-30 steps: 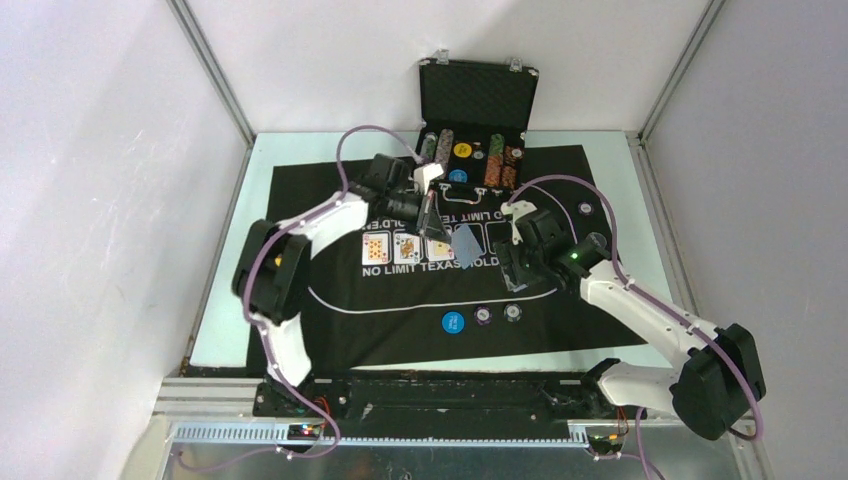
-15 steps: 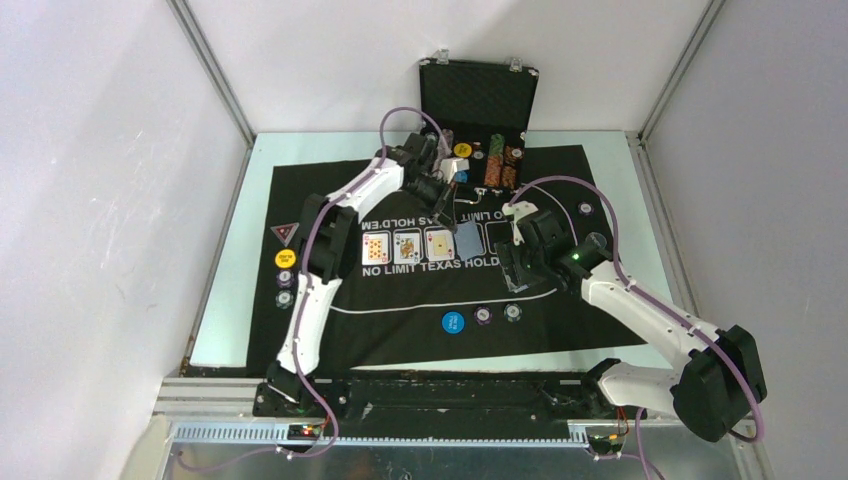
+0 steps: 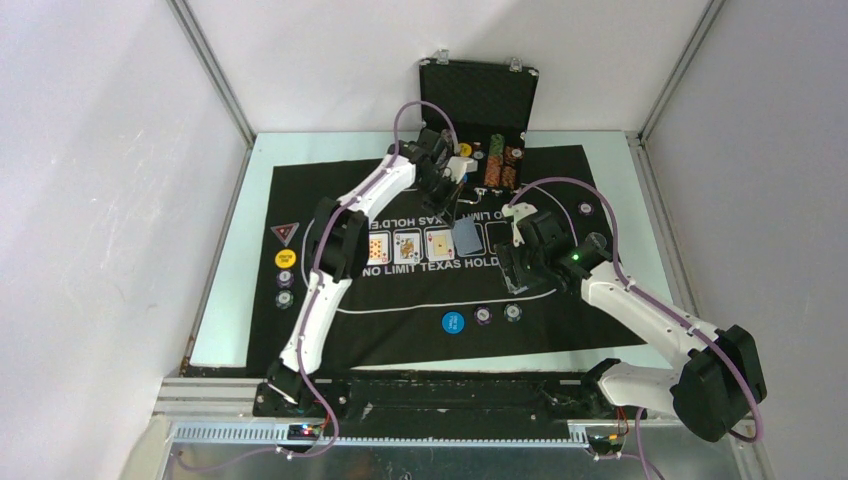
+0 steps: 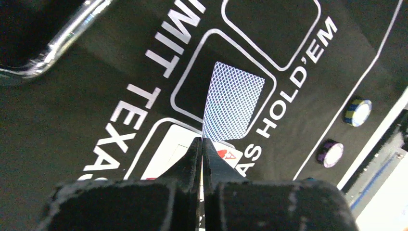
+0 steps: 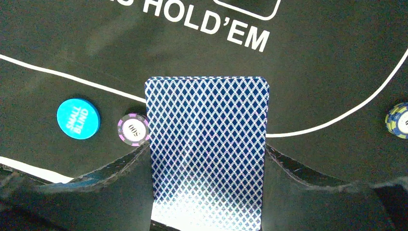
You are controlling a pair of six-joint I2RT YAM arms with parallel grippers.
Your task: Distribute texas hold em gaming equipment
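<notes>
While the left jaws press together at the near corner of a face-down card [image 4: 233, 103] just ahead, the right jaws clamp the blue-backed deck [image 5: 207, 144] by its sides. Board dealing seems underway; next, another card must come off that deck.

Plain white walls [image 3: 100, 150], aluminium corner posts [image 3: 212, 75]; pale tabletop [image 3: 228, 290]; metal rail [image 3: 400, 440] at near edge; even light.

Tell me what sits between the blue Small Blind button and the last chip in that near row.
A purple-rimmed chip sits between the Small Blind button and the end chip, all on the felt mat; the top external view shows it.
</notes>
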